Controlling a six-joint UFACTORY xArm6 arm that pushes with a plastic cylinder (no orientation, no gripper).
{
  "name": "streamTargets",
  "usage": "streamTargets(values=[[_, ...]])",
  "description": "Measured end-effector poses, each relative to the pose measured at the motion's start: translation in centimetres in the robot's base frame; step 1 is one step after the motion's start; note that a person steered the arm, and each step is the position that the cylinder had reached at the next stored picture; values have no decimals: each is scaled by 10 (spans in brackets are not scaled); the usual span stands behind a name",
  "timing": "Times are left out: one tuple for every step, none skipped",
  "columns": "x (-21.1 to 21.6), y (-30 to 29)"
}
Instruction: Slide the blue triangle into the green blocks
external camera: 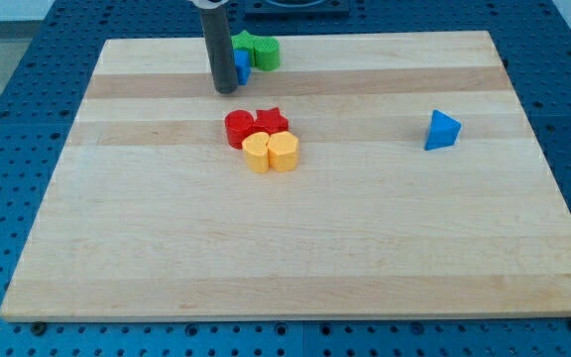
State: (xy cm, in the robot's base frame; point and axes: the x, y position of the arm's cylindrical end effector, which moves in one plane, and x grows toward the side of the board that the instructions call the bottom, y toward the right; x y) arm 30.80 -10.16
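The blue triangle (442, 130) lies alone at the view's right, on the wooden board (295, 248). The green blocks (257, 50) sit together at the view's top, left of centre; their shapes are partly hidden. A second blue block (242, 66) touches them on their lower left and is half hidden behind the rod. My tip (225, 90) rests on the board just below and left of that blue block, far to the left of the blue triangle.
A cluster sits near the board's centre: a red cylinder (238, 129), a red star (272, 122), a yellow hexagon-like block (256, 153) and a yellow heart (284, 152), all touching. It lies below my tip.
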Motion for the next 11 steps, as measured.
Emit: streamTargets(values=[[5,21],[5,82],[5,160],[16,248],[53,341],[96,410],[121,423],[105,399],[72,358],[67,334],[80,364]])
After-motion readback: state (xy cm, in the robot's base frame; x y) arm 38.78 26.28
